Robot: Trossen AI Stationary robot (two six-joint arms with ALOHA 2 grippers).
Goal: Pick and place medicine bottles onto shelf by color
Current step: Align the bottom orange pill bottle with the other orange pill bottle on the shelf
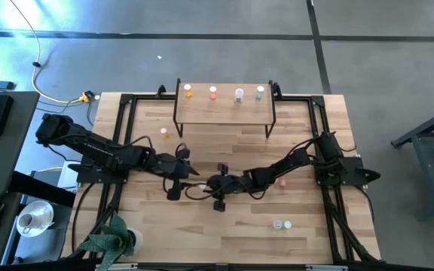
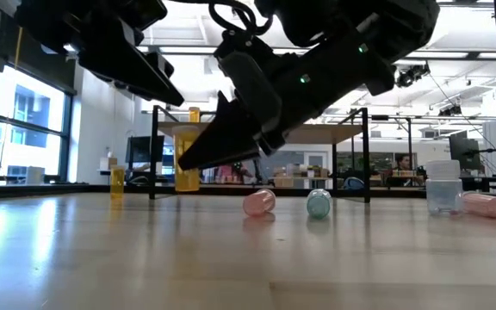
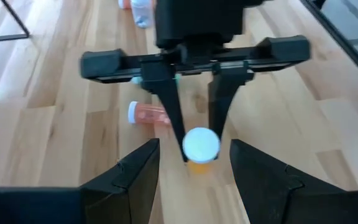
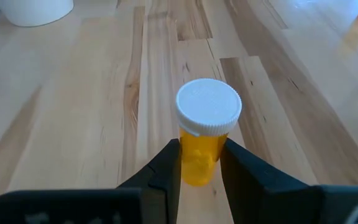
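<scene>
You are mid-handover or mid-carry: the right gripper (image 4: pixel 199 163) has its fingers pinched on the body of an orange cylindrical medicine bottle with a white cap (image 4: pixel 204 127), held just above the table near the centre of the high view. The left gripper (image 3: pixel 194 165) faces it, fingers spread on either side of the cap and not touching it. The small light-wood shelf on black legs (image 1: pixel 224 110), at upper centre of the high view, already carries an orange bottle at its left end (image 1: pixel 188 92). Your next move likely calls for carrying this bottle there.
</scene>
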